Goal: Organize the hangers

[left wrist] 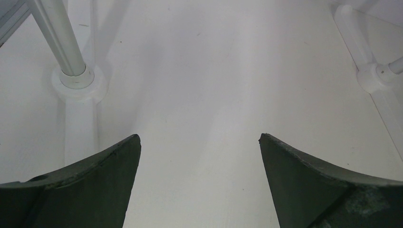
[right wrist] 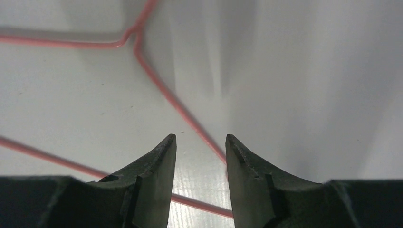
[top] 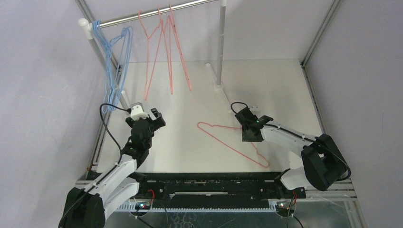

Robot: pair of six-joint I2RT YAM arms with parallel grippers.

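Jaws over wire: my right gripper [right wrist: 200, 137], narrowly parted and empty, hangs above a pink hanger [right wrist: 62, 43] lying on the table [top: 285, 85]; my left gripper [left wrist: 199, 137] gapes wide, empty. Other hangers [top: 168, 52] hang from the rail [top: 157, 13].

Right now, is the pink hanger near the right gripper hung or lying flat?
Lying flat: the pink hanger rests on the table, off the rail.

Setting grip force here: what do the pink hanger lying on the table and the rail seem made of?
Pink hanger: seemingly thin wire with a smooth pink coating, going by its narrow, bent outline; core unseen. Rail: likely bare metal tube, silvery with a bright sheen.
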